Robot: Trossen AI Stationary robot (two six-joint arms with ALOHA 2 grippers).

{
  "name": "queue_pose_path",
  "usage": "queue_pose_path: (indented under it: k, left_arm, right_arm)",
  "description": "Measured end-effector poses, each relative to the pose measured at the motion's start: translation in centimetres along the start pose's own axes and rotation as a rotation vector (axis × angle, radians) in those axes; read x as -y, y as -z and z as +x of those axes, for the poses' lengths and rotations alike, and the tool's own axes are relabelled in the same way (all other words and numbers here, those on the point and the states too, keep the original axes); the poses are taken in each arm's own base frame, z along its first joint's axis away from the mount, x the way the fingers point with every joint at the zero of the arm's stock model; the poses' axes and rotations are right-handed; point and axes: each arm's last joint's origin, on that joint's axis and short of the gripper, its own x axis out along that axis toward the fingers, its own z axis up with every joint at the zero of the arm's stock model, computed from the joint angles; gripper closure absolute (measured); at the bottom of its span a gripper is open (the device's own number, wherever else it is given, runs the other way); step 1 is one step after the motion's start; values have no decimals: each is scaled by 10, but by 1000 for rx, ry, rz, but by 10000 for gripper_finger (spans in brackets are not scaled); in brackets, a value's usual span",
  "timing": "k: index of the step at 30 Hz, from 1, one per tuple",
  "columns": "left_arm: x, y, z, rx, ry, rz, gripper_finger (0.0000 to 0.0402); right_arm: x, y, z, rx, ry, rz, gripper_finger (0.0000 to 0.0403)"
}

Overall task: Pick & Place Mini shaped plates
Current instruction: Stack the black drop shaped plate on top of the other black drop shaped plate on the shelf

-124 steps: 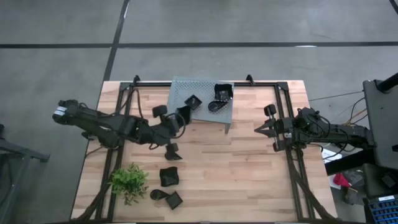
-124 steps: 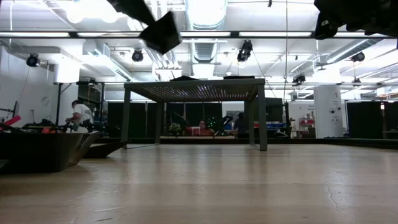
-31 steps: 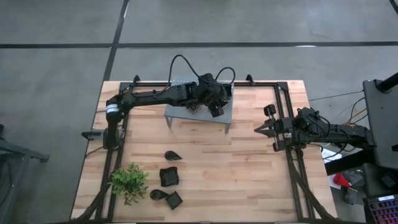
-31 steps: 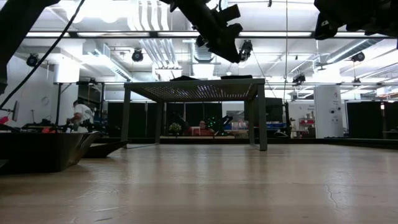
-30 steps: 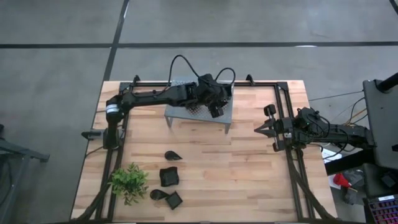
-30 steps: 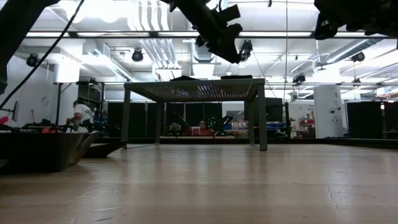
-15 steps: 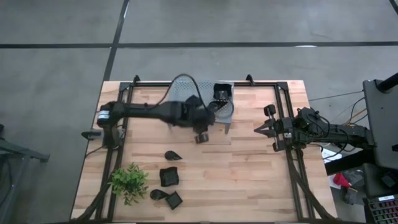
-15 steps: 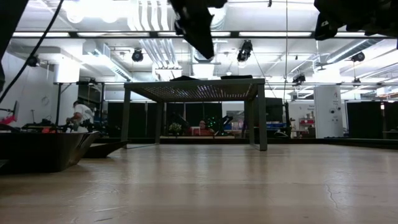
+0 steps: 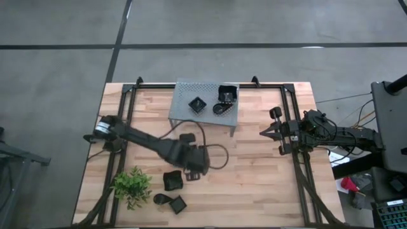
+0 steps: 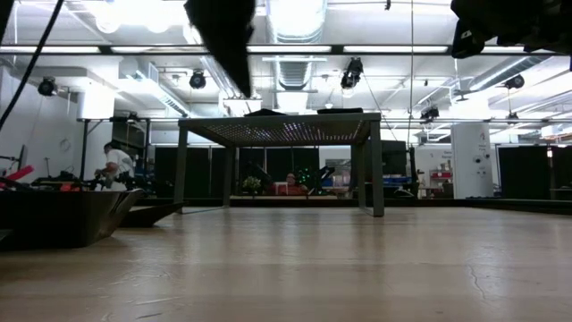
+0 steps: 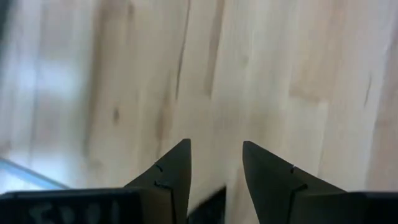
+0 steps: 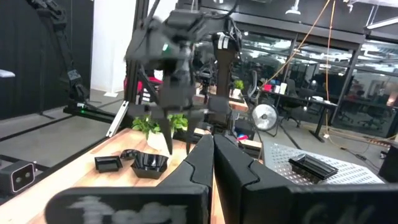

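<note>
Reaching over the middle of the wooden desk (image 9: 267, 184), the left claw (image 9: 193, 170) hangs above the boards with its two dark fingers (image 11: 177, 171) spread apart and nothing held between them; its wrist view shows part of a dark teardrop mini plate below, between the tips, and bare wood grain around it; the claw sits just beside a square mini plate (image 9: 172, 180) on the near-left part of the desk, though whether it touches that plate cannot be told; close by lie two more mini shaped plates, a teardrop one (image 9: 161, 199) and a small square one (image 9: 178, 205), touching or nearly touching each other; a small green plant (image 9: 131, 185) stands just left of this group; a grey perforated rack (image 9: 184, 92) stands at the far edge of the desk, and on its top rest three further dishes: a small square one (image 9: 197, 104) toward the left, a larger square one (image 9: 227, 94) at the far right corner, and a teardrop one (image 9: 221, 109) just in front of that; the right claw (image 9: 263, 132) waits at the right side of the desk, well apart from every plate, its fingers pressed together and holding nothing; in the low view the rack (image 10: 277, 132) stands on its legs across the desk, with a person (image 10: 114, 165) in the room far behind.
</note>
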Motion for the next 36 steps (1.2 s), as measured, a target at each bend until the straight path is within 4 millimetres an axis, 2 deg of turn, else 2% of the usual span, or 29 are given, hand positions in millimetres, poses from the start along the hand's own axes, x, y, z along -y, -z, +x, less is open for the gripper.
queue_pose_path:
  k: [6, 14, 29, 36]
  left_arm:
    - [20, 34, 23, -107, -35, -23, 267]
    - [25, 73, 52, -262, -46, -5, 270]
    - [26, 91, 81, -231, -25, -24, 276]
    - [22, 92, 84, -245, -33, -38, 290]
  right_arm:
    - [0, 0, 0, 0, 0, 2, 394]
    - [0, 0, 0, -1, 0, 0, 394]
    - [0, 0, 0, -1, 0, 4, 394]
    - [0, 0, 0, -1, 0, 4, 394]
